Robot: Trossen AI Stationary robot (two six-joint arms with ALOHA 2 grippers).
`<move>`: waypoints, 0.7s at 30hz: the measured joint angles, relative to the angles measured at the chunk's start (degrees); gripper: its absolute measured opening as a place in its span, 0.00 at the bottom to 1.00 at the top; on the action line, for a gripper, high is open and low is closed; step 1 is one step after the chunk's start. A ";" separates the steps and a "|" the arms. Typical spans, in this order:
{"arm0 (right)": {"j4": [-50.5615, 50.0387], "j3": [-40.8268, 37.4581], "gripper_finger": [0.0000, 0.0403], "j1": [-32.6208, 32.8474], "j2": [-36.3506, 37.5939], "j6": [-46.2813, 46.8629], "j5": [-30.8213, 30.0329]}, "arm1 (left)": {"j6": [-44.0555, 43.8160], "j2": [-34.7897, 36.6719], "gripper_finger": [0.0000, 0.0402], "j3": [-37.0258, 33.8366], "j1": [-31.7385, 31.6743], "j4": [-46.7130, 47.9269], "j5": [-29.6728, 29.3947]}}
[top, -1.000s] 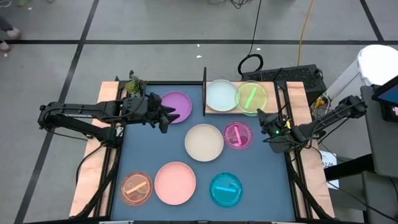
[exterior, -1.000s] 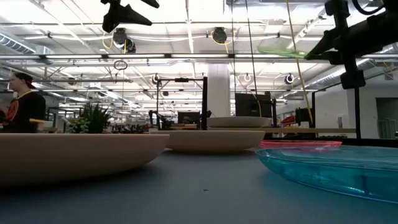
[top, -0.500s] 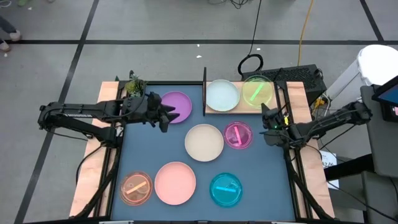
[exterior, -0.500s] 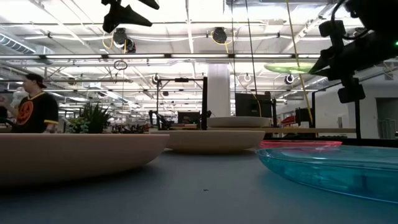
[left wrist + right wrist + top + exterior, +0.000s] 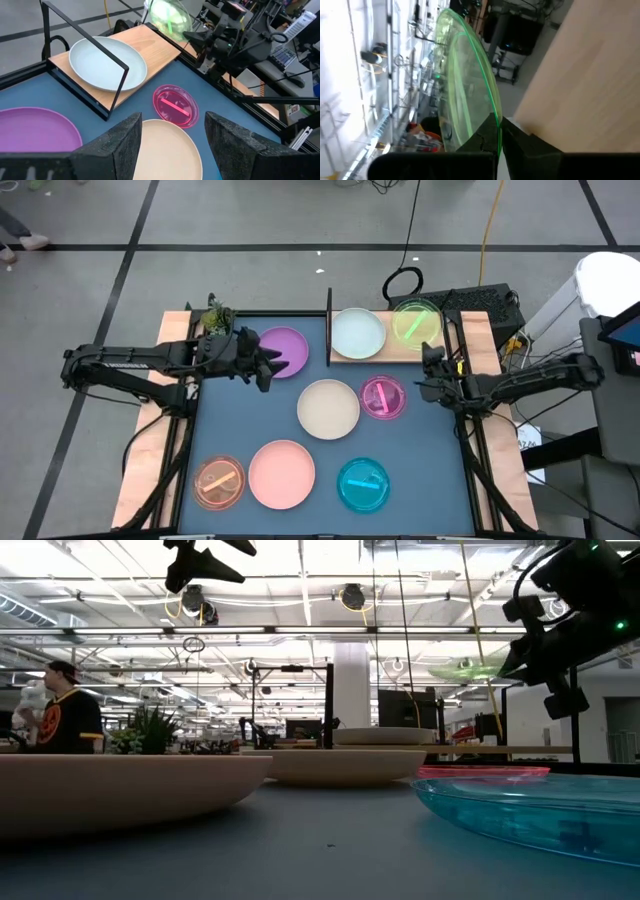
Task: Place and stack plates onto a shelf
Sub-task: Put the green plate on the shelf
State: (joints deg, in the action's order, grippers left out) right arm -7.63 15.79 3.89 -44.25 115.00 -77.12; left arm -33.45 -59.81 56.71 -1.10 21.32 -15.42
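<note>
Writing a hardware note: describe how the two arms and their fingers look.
Both arms are dark, slim and jointed, with black cables running along them. The left gripper has broad, matte black fingers with a grainy surface. The right gripper is black too, with small green lights glowing on its wrist.

From my station, the dark blue mat (image 5: 240, 430) covers the middle of the table, and bare light wood of the table (image 5: 142, 470) shows along both sides. A small green potted plant (image 5: 215, 314) stands at the table's far left corner; I see its spiky leaves (image 5: 150, 730) in the low view too. Beyond the far edge, a black cable (image 5: 403, 282) lies coiled on the grey floor, and a yellow cable (image 5: 491, 225) runs away across it. At the low view's left edge a person in a black shirt and cap (image 5: 62, 712) stands in the room behind.
</note>
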 joint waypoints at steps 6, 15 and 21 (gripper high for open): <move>-3.36 0.00 0.00 -3.15 -0.26 3.42 5.27 | -0.01 0.00 0.55 0.00 0.00 -0.02 0.00; -9.75 0.00 0.00 -7.35 -0.33 5.81 10.38 | 0.02 0.00 0.55 0.00 0.00 -0.04 0.00; -12.49 0.00 0.00 -9.43 -0.37 5.86 13.05 | 0.02 0.00 0.55 0.00 0.00 -0.04 0.00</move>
State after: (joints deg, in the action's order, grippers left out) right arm -20.12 15.79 -5.54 -44.62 120.86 -64.07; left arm -33.43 -59.81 56.71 -1.10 21.28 -15.42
